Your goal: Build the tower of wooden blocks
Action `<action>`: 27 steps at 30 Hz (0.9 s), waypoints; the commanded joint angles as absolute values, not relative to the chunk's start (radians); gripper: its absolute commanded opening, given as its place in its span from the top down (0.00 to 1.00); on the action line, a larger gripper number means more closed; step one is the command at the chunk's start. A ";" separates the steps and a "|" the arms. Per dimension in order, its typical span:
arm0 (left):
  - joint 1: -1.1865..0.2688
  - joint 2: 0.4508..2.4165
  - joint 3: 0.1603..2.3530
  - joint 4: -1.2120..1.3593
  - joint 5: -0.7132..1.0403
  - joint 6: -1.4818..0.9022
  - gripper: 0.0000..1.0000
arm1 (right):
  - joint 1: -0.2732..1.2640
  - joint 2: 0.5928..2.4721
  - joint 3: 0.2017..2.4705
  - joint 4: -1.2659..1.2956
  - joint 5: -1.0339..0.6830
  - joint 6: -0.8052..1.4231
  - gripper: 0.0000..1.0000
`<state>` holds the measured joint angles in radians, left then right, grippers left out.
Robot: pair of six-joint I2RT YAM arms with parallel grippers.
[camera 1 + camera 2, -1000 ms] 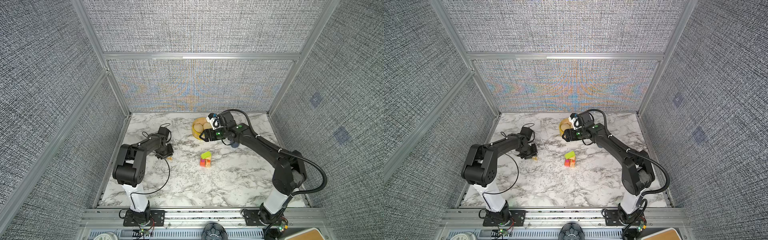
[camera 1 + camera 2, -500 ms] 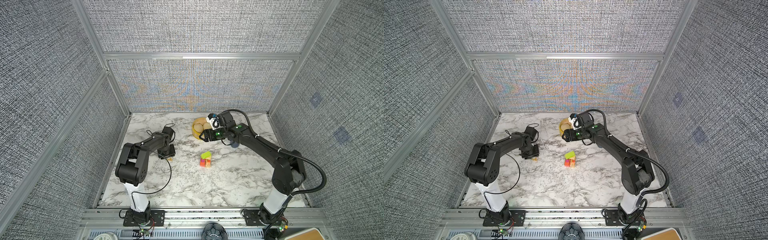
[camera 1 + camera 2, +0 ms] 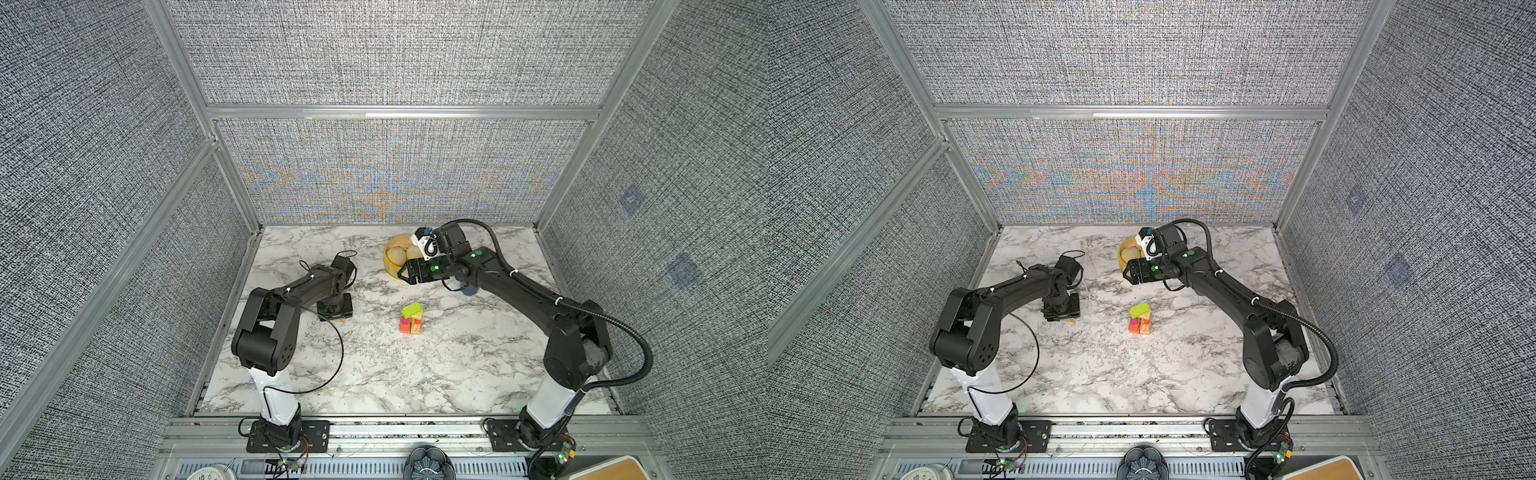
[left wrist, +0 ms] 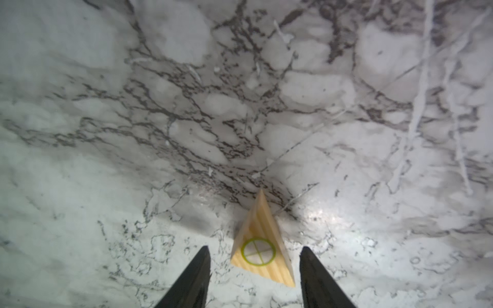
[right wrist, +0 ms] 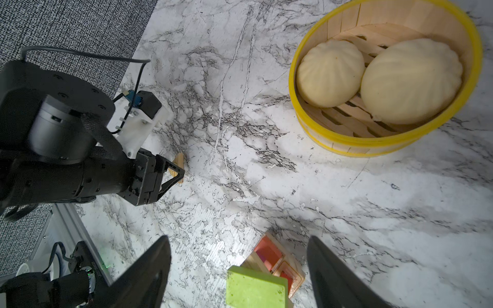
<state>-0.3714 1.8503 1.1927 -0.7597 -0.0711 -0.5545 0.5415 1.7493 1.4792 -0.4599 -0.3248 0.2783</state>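
1. Left wrist view showed the left tool [image 4: 254, 248] parted, flanking a tan wedge block [image 4: 260, 221] on the marble desk [image 4: 106, 133].
2. Right tool [image 5: 238, 240] gaped empty beside the yellow bun steamer, toward the back of the desk.

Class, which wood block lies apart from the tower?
The tan triangular block, lying alone on the table between the left gripper's open fingers; every other block is stacked in the tower under the lime-green slab.
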 commanded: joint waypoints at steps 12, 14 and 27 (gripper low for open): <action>-0.373 1.886 1.210 -0.743 -0.052 -0.575 0.58 | 0.544 1.741 1.475 -0.448 -0.326 0.274 0.18; -0.375 1.889 1.210 -0.739 -0.045 -0.577 0.62 | 0.543 1.740 1.473 -0.448 -0.324 0.272 0.18; -0.376 1.894 1.245 -0.765 -0.017 -0.538 0.75 | 0.543 1.739 1.459 -0.421 -0.324 0.255 0.18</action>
